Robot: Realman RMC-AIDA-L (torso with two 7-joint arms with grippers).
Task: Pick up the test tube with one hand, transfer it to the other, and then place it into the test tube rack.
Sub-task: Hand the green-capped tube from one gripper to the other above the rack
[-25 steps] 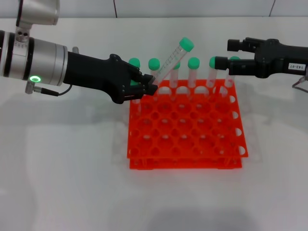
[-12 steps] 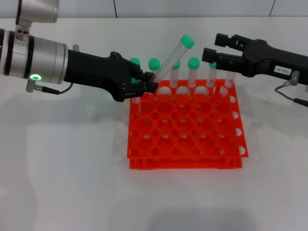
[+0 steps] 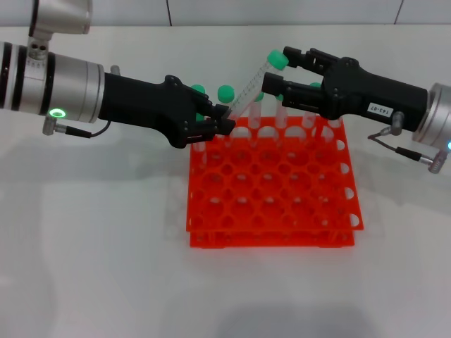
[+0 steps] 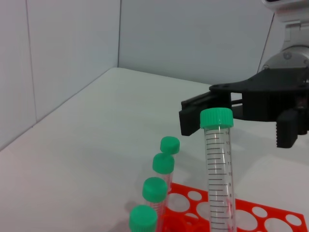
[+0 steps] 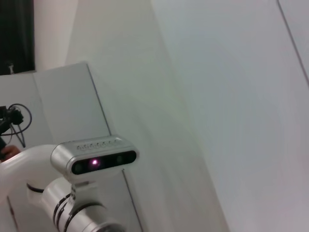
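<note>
Green-capped clear plastic test tube (image 3: 248,90) sat tilted above the orange plastic rack (image 3: 273,184), pinched low by the left gripper (image 3: 220,124). Light, stiff, probably slick, so grab under the cap, where the right gripper (image 3: 275,72) gaped wide.

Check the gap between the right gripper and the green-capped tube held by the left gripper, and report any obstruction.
Nothing visible blocks it. The left gripper holds the test tube tilted above the test tube rack, cap end toward the right gripper, whose open fingers sit right at the cap. The racked tubes stand lower, out of the path.
</note>
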